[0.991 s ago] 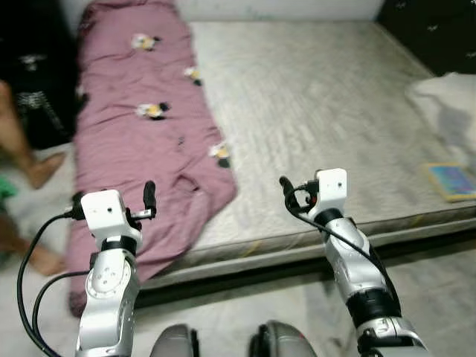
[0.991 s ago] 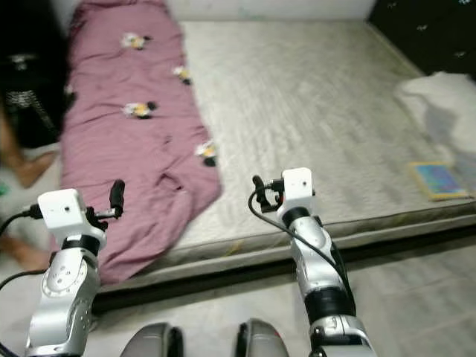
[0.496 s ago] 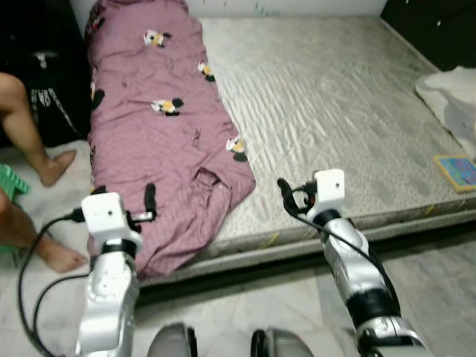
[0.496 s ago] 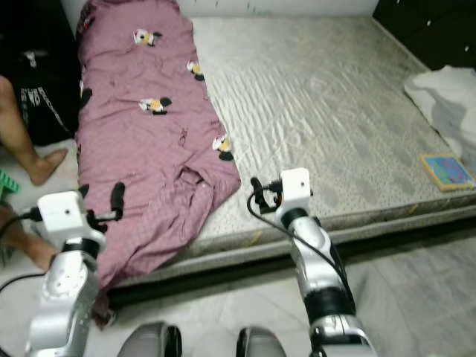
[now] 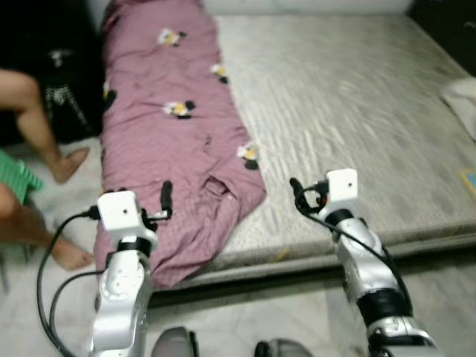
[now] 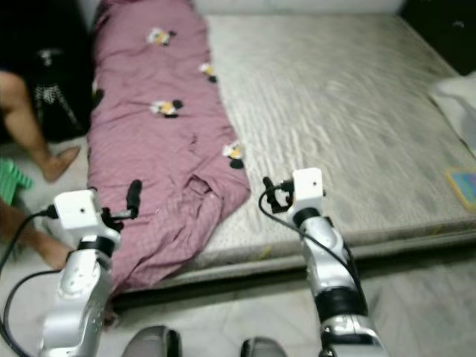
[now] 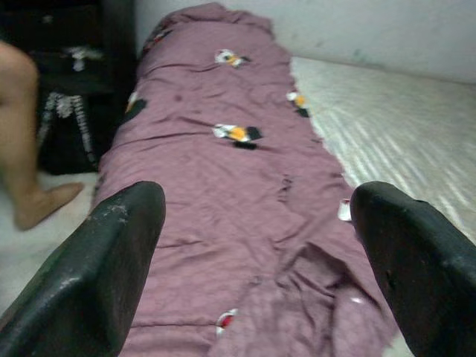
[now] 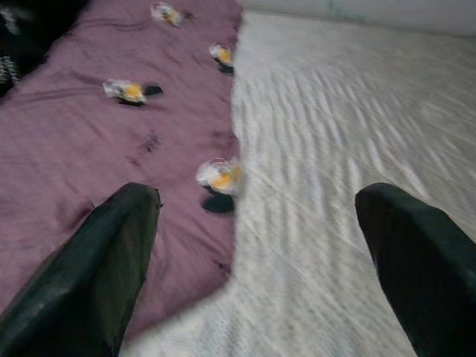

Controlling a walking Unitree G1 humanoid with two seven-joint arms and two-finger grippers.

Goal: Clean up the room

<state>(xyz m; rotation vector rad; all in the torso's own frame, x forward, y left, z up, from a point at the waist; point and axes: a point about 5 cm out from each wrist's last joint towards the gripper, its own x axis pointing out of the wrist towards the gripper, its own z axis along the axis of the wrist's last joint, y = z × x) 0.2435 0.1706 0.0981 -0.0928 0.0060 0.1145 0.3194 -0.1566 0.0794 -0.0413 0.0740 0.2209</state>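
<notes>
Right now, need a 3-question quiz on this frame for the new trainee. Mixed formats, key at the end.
1. True or false: the purple blanket covers the whole mattress.
2. Multiple choice: the blanket's near end A) is folded on the pillow, B) hangs over the mattress edge toward the floor, C) is held by the right gripper.
3. Fill in: the left gripper has its fingers ____, pointing at the blanket.

Key: 1 false, it lies along the robot's left side only. 2 B. 3 open.
</notes>
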